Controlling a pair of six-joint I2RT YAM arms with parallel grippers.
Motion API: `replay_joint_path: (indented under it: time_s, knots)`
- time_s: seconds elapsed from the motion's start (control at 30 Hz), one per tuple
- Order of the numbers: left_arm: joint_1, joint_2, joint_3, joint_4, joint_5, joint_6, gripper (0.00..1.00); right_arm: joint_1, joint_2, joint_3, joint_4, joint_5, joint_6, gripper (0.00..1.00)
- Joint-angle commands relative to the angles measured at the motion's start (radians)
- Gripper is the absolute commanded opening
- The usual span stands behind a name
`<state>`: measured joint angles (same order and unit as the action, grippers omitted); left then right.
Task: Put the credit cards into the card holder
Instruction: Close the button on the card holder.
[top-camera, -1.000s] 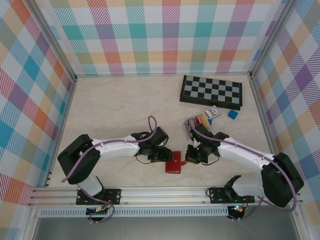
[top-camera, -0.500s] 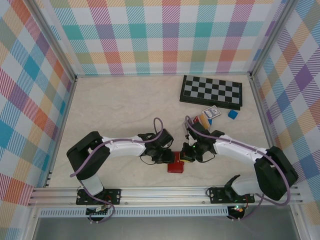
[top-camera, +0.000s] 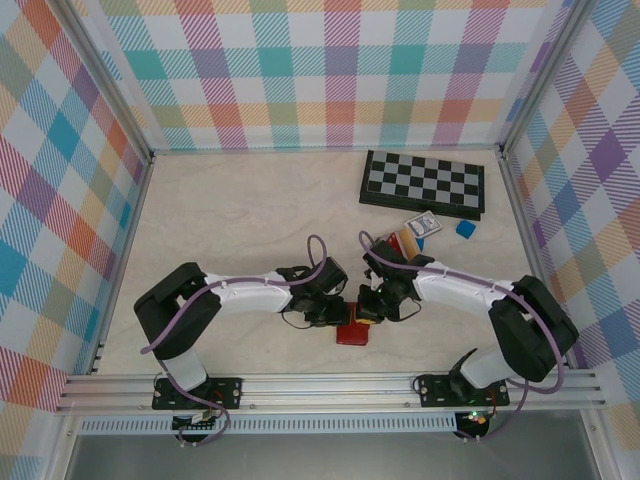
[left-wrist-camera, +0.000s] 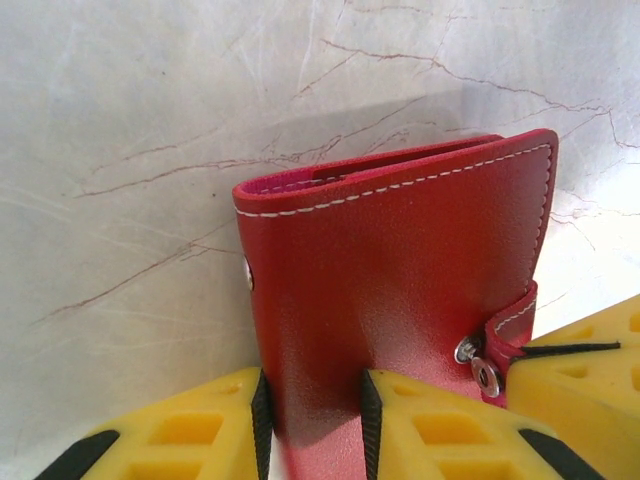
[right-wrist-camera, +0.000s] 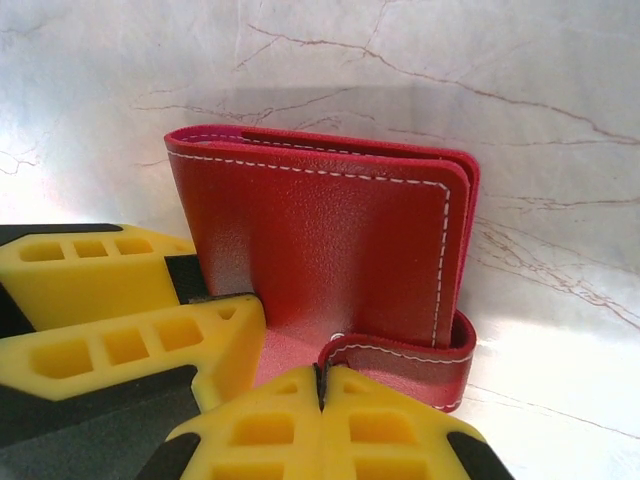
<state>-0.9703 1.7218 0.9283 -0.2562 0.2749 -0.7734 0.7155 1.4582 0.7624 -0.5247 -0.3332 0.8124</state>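
Card holder (left-wrist-camera: 400, 280) in grasp of left end effector (left-wrist-camera: 315, 410), snap tab (right-wrist-camera: 400, 365) in pinch of right end effector (right-wrist-camera: 320, 385)

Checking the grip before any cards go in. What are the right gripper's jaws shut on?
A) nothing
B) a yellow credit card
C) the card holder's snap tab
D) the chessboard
C: in the right wrist view, the right gripper has its jaws pinched together on the red snap tab of the card holder.
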Motion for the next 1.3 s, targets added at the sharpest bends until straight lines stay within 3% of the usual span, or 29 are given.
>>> replay_joint_path:
  time_s: [0.0,0.17,0.53,1.27]
  knots:
    - [-0.015,0.012,-0.007,0.01,-0.023,-0.013,0.29,0.007,0.03,0.022,-0.025,0.032,0.029,0.0]
    - [-0.015,0.011,-0.009,0.007,-0.028,-0.012,0.29,0.01,0.064,0.028,-0.026,0.017,0.032,0.0]
    - [-0.015,0.008,-0.009,0.002,-0.039,-0.016,0.28,0.019,0.001,0.074,-0.148,0.105,0.011,0.0]
    - [-0.015,0.015,-0.012,0.019,-0.025,-0.018,0.27,0.032,0.113,0.039,-0.03,0.054,0.04,0.0]
